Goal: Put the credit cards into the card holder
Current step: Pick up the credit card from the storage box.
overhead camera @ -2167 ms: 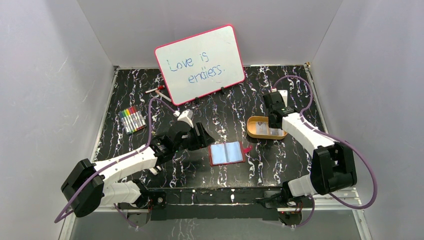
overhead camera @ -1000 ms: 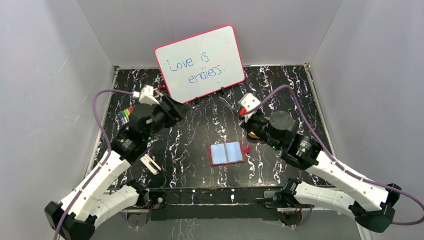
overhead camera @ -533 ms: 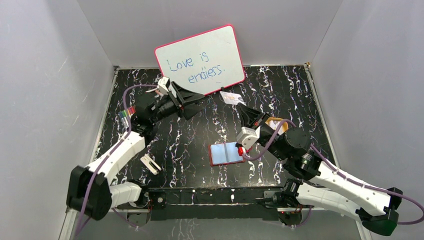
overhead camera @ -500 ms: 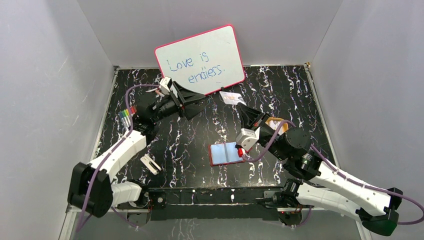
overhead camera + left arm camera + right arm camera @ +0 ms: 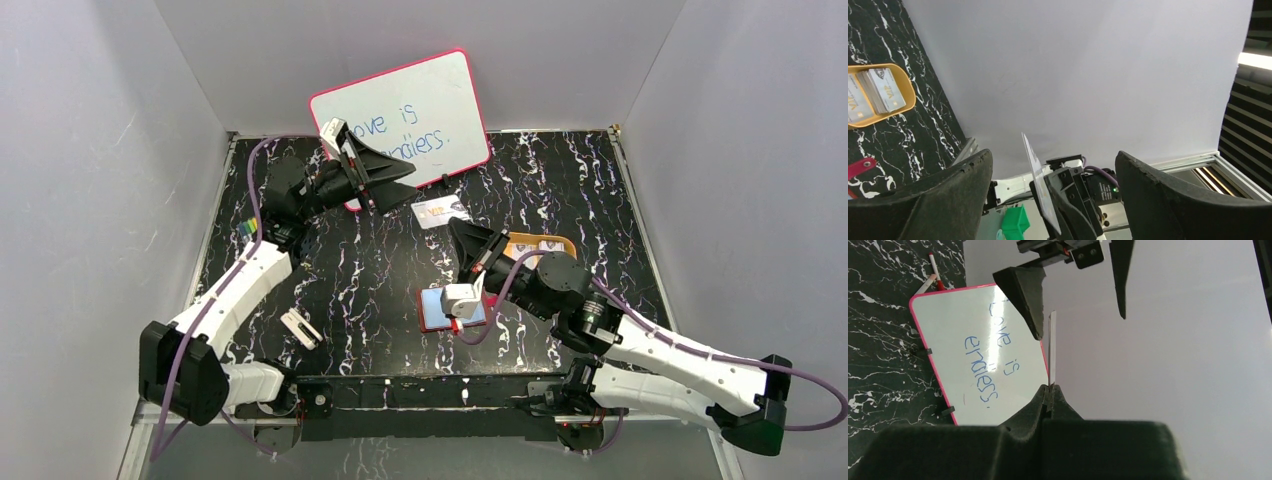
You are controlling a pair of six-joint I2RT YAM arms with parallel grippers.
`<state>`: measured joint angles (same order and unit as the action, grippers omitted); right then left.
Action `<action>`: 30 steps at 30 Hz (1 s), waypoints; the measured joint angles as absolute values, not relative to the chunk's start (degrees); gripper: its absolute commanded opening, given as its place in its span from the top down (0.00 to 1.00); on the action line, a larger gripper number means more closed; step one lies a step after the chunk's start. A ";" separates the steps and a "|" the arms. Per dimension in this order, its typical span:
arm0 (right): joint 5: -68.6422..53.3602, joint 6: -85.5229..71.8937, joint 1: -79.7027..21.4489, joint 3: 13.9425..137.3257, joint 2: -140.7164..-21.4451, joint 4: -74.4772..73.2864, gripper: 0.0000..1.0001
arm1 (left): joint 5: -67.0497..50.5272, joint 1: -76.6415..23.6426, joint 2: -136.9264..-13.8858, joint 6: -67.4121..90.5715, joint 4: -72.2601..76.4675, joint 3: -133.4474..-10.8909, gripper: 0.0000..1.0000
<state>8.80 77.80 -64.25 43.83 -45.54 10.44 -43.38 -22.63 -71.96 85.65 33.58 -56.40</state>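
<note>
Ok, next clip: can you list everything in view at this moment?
held credit card: one, whitish, in the air above the table
stacked credit cards: several, whitish-grey, in the tray
card holder: one, dark red, pale blue inside, open at table centre
tray: one, yellow-orange, right of centre
whiteboard: one, pink-framed, blue writing, at the back
markers: count hidden, multicoloured, left side
pens: two, white and red, beside whiteboard
white object: one, near left, unclear
table: black marbled
left gripper: open, raised
right gripper: shut on held credit card
</note>
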 measured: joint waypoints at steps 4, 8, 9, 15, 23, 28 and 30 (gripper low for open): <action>8.60 79.44 -65.25 44.21 -47.05 10.02 1.00 | -45.01 -23.05 -74.24 83.02 30.39 -58.67 0.17; 8.54 80.60 -66.06 44.93 -47.90 10.00 1.00 | -48.03 -23.64 -77.17 82.28 29.34 -58.67 0.25; 8.54 80.79 -66.19 44.99 -48.01 10.00 1.00 | -48.73 -23.79 -77.69 82.17 29.23 -58.67 0.28; 8.51 81.41 -66.78 45.34 -48.71 9.96 1.00 | -53.43 -25.02 -78.96 81.67 29.58 -58.65 0.52; 8.49 81.97 -66.89 45.34 -49.10 9.34 1.00 | -56.55 -27.27 -78.91 82.13 32.56 -58.54 1.00; 8.14 82.21 -67.24 45.34 -49.32 7.60 0.61 | -56.38 -27.62 -77.93 82.81 34.85 -56.88 1.00; 8.10 81.21 -67.46 45.34 -49.34 6.92 0.41 | -55.90 -27.62 -77.30 83.20 36.10 -55.53 1.00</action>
